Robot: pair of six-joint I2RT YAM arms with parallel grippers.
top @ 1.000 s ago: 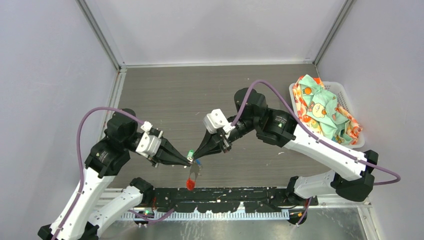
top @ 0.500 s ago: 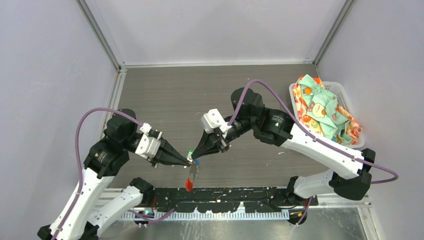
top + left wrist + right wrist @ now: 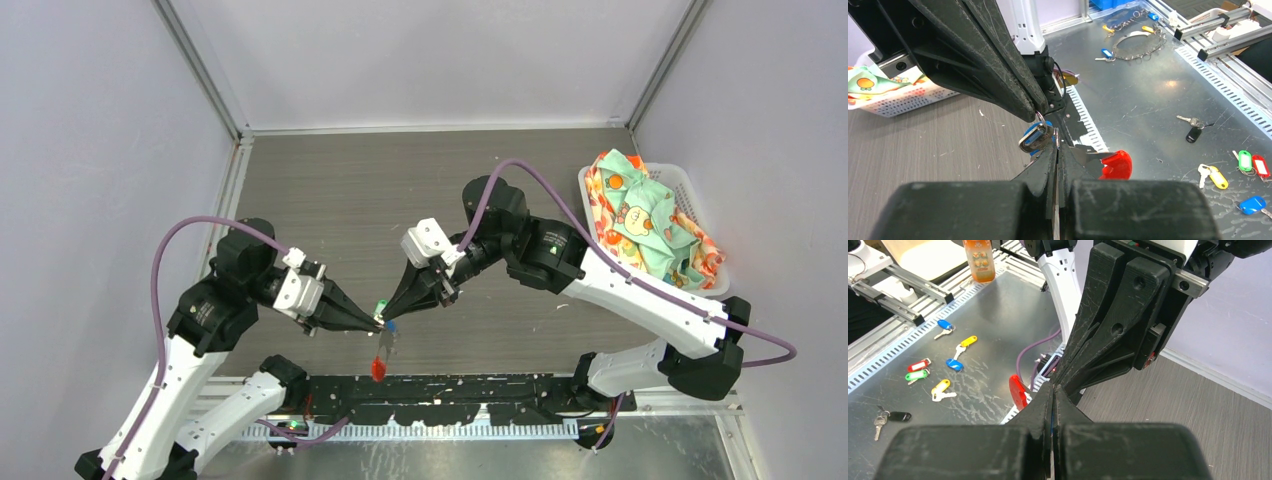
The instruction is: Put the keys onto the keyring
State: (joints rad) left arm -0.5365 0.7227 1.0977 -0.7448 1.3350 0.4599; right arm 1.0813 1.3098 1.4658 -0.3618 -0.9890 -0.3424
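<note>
Grey tabletop point(image 3: 400, 180), white basket point(image 3: 683, 185) with seemingly patterned cloth point(image 3: 645, 225), keys point(image 3: 383, 308) well apart

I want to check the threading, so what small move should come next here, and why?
Probably ease the right tool slightly toward the left tool, feeding the blue-headed key onto the keyring. Both tools are shut, tips meeting in the air with the key between them, and the red loop hangs below.

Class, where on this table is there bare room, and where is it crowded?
Bare: the far strip of the table, along the rear wall. Crowded: front centre, where left fingers and right fingers meet at the keyring; basket at right.
</note>
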